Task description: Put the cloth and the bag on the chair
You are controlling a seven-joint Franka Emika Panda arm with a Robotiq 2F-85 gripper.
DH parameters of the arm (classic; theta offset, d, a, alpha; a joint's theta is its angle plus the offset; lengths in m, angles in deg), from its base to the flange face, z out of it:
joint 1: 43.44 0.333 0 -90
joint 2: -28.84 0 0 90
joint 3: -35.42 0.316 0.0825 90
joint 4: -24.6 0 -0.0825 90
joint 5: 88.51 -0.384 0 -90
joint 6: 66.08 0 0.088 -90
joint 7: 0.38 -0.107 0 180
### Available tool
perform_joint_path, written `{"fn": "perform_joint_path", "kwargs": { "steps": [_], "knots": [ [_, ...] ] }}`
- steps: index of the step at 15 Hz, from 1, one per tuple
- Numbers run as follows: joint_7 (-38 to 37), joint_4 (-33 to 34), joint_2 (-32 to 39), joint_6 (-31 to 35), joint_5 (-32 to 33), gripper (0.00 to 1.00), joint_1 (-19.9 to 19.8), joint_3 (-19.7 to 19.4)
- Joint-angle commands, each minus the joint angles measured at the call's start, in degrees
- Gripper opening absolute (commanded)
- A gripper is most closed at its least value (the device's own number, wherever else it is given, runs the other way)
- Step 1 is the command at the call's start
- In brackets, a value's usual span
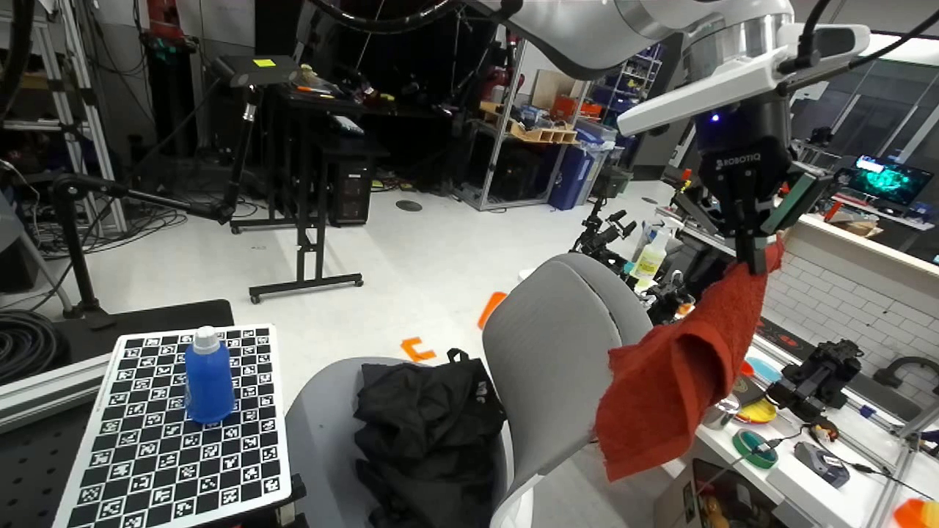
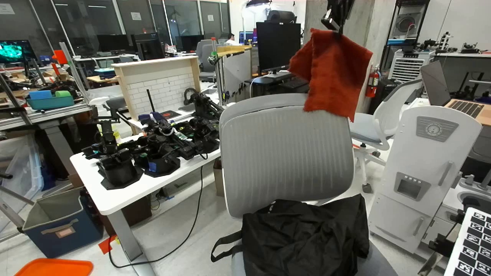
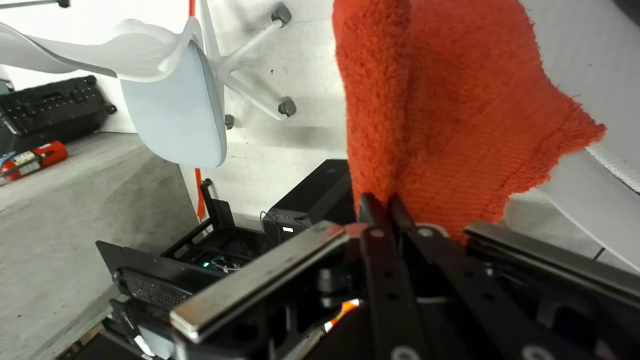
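My gripper (image 1: 752, 264) is shut on a red cloth (image 1: 682, 374) and holds it hanging high beside the backrest of the grey chair (image 1: 550, 337). In an exterior view the cloth (image 2: 333, 73) hangs from the gripper tips (image 2: 337, 32), its lower part overlapping the top right of the chair back (image 2: 287, 153); I cannot tell whether they touch. In the wrist view the cloth (image 3: 450, 110) is pinched between the closed fingertips (image 3: 382, 200). The black bag (image 1: 433, 433) lies crumpled on the chair seat, against the backrest; it also shows in an exterior view (image 2: 303, 237).
A blue bottle (image 1: 208, 378) stands on a checkered board (image 1: 95, 469) beside the chair seat. A white table (image 2: 96, 195) with several black arm devices stands behind the chair. Another chair (image 2: 395, 115) and a toy fridge (image 2: 422, 172) stand nearby.
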Motion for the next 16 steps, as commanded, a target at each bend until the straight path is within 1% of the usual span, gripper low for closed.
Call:
{"fn": "perform_joint_path", "kwargs": {
  "steps": [1,4,8,11,16],
  "knots": [
    [1.1,10.4,4.7,-6.2,-0.6,0.01,1.2,0.5],
    [1.0,15.2,6.5,-9.8,-0.4,0.01,3.0,0.5],
    [1.0,19.2,7.6,-11.9,-0.4,0.01,4.8,0.3],
    [1.5,21.6,8.9,-12.0,-0.8,0.01,3.7,0.1],
    [2.4,23.4,11.6,-10.8,-1.5,0.01,-0.2,0.5]
  ]
}}
